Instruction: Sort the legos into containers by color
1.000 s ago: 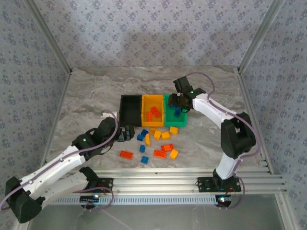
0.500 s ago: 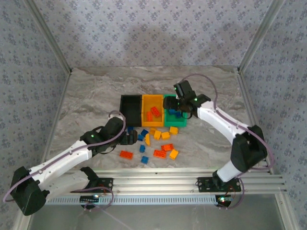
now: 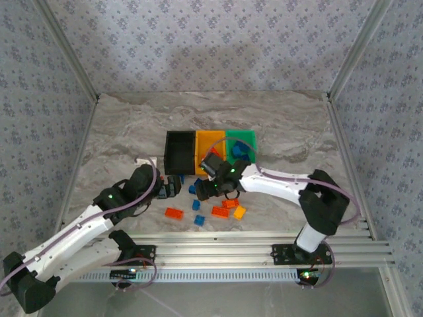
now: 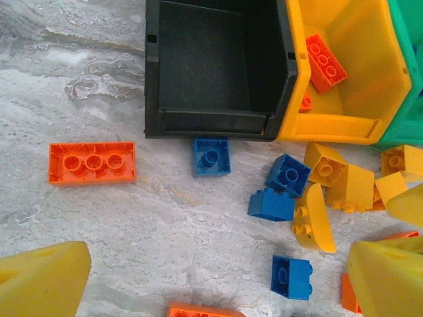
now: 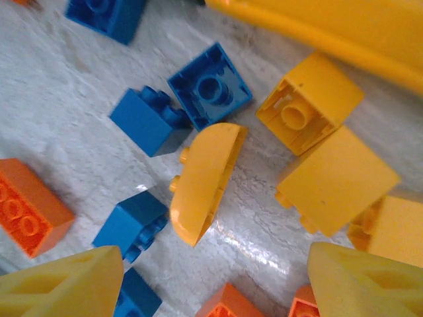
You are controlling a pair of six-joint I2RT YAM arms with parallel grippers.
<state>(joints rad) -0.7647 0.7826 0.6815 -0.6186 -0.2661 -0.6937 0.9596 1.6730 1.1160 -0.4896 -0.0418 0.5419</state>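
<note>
The right gripper is hanging open over a yellow brick to grab it; the left gripper is waiting open too.

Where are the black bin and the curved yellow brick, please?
black bin [image 4: 211, 63], left wrist view, bare floor.
curved yellow brick [image 5: 201, 178], right wrist view, rounded side.

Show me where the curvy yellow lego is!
In the right wrist view, the curved yellow lego lies mid-frame on the table, blue legos left of it, blocky yellow legos right of it.
</note>
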